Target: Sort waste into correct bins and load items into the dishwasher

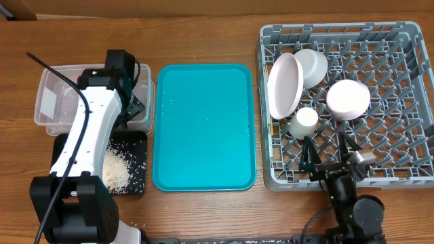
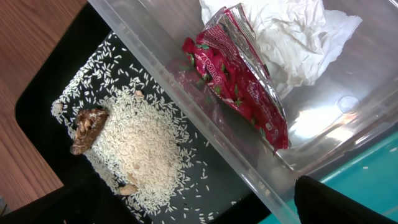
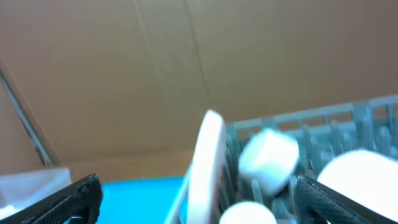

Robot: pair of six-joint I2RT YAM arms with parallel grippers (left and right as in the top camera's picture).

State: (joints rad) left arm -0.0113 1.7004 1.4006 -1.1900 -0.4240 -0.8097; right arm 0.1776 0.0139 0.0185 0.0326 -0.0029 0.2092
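The crinkled red wrapper (image 2: 239, 87) and the crumpled white napkin (image 2: 292, 37) lie inside the clear tub (image 1: 57, 95). A heap of white rice (image 2: 140, 146) with a brown scrap (image 2: 87, 127) sits in the black tray (image 1: 135, 176). My left gripper (image 2: 199, 211) hovers open over the edge between both bins, holding nothing. In the grey dish rack (image 1: 407, 41) stand the pink plate (image 1: 285, 85), white bowl (image 1: 313, 66), pink bowl (image 1: 348, 98) and cream cup (image 1: 304, 122). At the rack's near edge my right gripper (image 1: 329, 159) is open and empty.
A large teal serving tray (image 1: 203, 125) lies between the bins and the rack, with a few rice grains on it. The left arm (image 1: 88, 135) stretches over the black tray. Wooden tabletop surrounds everything.
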